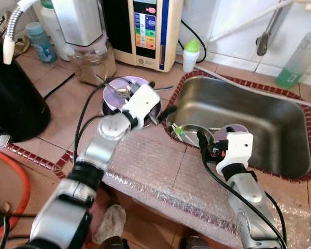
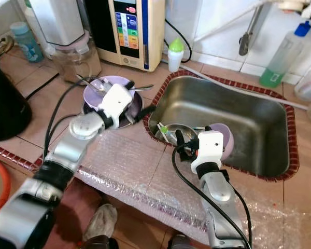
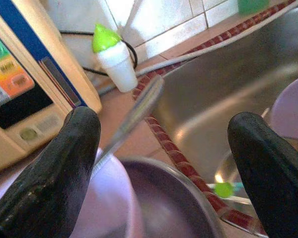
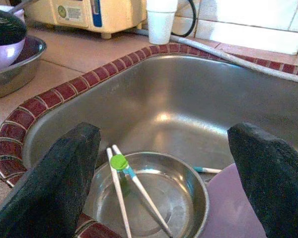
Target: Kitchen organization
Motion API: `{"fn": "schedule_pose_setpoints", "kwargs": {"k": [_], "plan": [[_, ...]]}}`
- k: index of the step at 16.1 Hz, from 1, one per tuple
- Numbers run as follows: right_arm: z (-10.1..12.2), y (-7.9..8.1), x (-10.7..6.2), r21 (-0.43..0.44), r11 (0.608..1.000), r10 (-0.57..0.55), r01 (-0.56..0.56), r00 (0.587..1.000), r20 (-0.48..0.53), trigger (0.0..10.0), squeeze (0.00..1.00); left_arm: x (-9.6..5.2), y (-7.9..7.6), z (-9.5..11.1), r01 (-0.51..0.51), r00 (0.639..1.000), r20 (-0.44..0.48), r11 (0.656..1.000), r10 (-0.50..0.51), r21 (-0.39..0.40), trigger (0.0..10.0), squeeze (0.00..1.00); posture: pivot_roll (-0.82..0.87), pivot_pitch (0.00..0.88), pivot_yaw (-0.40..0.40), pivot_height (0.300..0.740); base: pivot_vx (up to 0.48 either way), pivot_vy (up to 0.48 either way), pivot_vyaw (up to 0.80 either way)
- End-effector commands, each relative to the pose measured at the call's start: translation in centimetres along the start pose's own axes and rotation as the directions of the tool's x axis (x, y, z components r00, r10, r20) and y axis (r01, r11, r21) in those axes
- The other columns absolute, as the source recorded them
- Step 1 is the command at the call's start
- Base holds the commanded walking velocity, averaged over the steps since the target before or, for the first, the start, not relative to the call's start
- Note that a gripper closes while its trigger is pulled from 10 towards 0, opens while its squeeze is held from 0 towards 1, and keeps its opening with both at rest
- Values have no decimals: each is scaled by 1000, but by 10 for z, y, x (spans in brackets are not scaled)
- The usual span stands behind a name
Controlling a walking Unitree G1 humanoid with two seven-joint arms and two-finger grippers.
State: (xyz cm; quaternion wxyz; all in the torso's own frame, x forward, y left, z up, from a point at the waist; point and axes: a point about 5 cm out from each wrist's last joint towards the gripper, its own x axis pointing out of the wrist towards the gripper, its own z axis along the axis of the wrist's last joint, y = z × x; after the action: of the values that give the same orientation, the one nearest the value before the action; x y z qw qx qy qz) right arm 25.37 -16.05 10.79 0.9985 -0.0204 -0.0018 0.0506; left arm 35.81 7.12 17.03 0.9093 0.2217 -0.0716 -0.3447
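Observation:
A steel bowl point(image 1: 110, 106) on the tiled counter holds a purple bowl point(image 1: 125, 85) and some metal utensils point(image 1: 123, 92). My left gripper point(image 1: 163, 114) hovers open at this stack's sink-side rim; the left wrist view shows a spoon handle point(image 3: 134, 116) between its fingers point(image 3: 49, 178). In the steel sink point(image 1: 259, 111) lies a second steel bowl point(image 4: 184, 186) with chopsticks point(image 4: 134, 186) and a green-capped piece point(image 4: 118, 161), next to a purple bowl point(image 4: 236, 208). My right gripper point(image 1: 210, 142) stands open above the sink's near edge, over that bowl, holding nothing.
A cream water machine point(image 1: 142, 31), a blender point(image 1: 85, 41) and a black pot point(image 1: 10, 98) line the back and left of the counter. A white green-capped bottle point(image 1: 191, 54) and a green soap bottle point(image 1: 300, 57) stand behind the sink. Bubble wrap point(image 1: 160, 166) covers the front edge.

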Motion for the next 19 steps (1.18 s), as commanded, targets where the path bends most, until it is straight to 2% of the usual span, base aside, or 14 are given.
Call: {"fn": "schedule_pose_setpoints", "kwargs": {"k": [1, 5, 6, 7, 8, 11, 19], "plan": [[5, -3, -6, 0, 1000, -16, 16, 1000, 3, 10000, 0, 6, 7, 4, -18, 1000, 5, 999, 18, 41, 10000, 0, -182, 101, 73, 740, 0, 0, 0], [3, -5, -18, -4, 999, -37, 37, 999, -21, 10000, 0, 14, 14, 2, -27, 999, -22, 996, 29, 81, 10000, 0, -208, 132, 85, 740, 0, 0, 0], [4, -5, -20, -4, 999, -38, 38, 999, -23, 10000, 0, 15, 14, 0, -21, 999, -23, 997, 23, 75, 2431, 0, -219, 140, 88, 740, 0, 0, 0], [5, -5, -22, -3, 999, -39, 39, 999, -25, 10000, 0, 15, 15, -1, -23, 999, -26, 996, 25, 81, 2431, 0, -219, 140, 88, 740, 0, 0, 0], [6, -5, -24, -2, 999, -36, 36, 999, -27, 10000, 0, 16, 15, -2, -17, 999, -32, 996, 20, 90, 0, 0, -226, 145, 90, 740, 0, 0, 0], [8, -10, -30, -8, 999, -36, 35, 999, -39, 10000, 0, 20, 15, -2, -21, 999, -27, 995, 23, 96, 0, 0, -252, 148, 88, 740, 0, 0, 0], [10, -8, -24, -14, 1000, -16, 16, 999, -39, 10000, 0, 21, 22, 2, -52, 999, -8, 993, 53, 106, 0, 0, -235, 128, 75, 740, 0, 0, 0]]}}
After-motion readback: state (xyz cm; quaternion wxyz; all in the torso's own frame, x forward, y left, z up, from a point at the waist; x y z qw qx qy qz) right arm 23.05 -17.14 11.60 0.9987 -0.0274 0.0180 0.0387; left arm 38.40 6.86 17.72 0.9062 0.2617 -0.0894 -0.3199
